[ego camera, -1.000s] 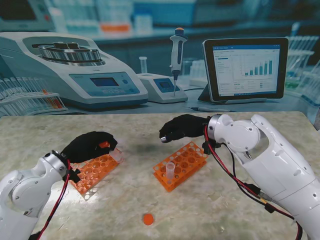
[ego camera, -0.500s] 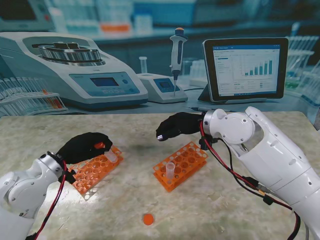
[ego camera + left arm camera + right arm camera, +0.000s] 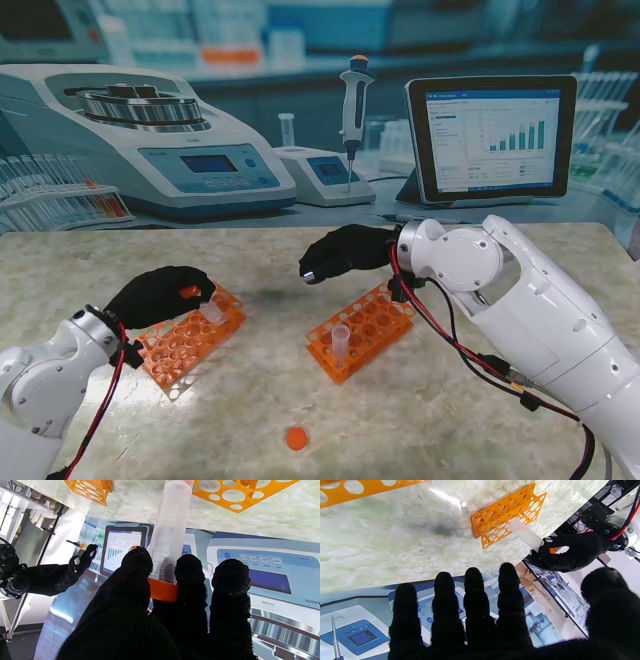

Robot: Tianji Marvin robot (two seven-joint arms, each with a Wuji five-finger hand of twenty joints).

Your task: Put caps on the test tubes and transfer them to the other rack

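My left hand [image 3: 160,295] is shut on a clear test tube [image 3: 212,312] with an orange cap [image 3: 188,291]. The tube is tilted, its tip at the far right corner of the left orange rack [image 3: 185,340]. In the left wrist view, thumb and fingers pinch the cap [image 3: 162,590] and the tube [image 3: 170,530] points at the rack [image 3: 240,495]. My right hand [image 3: 345,252] hovers open beyond the right orange rack [image 3: 365,325], fingers [image 3: 475,600] spread and holding nothing. An uncapped tube [image 3: 341,340] stands in that rack's near corner. The right wrist view shows the left hand [image 3: 570,552] and tube [image 3: 527,536].
A loose orange cap [image 3: 296,437] lies on the marble table [image 3: 450,420] near the front edge, between the arms. Behind the table stands a printed lab backdrop with a centrifuge, pipette and tablet [image 3: 490,135].
My left hand has drawn the capped tube slightly to the left over its rack. My right hand has drifted left, away from above the right rack's far end.
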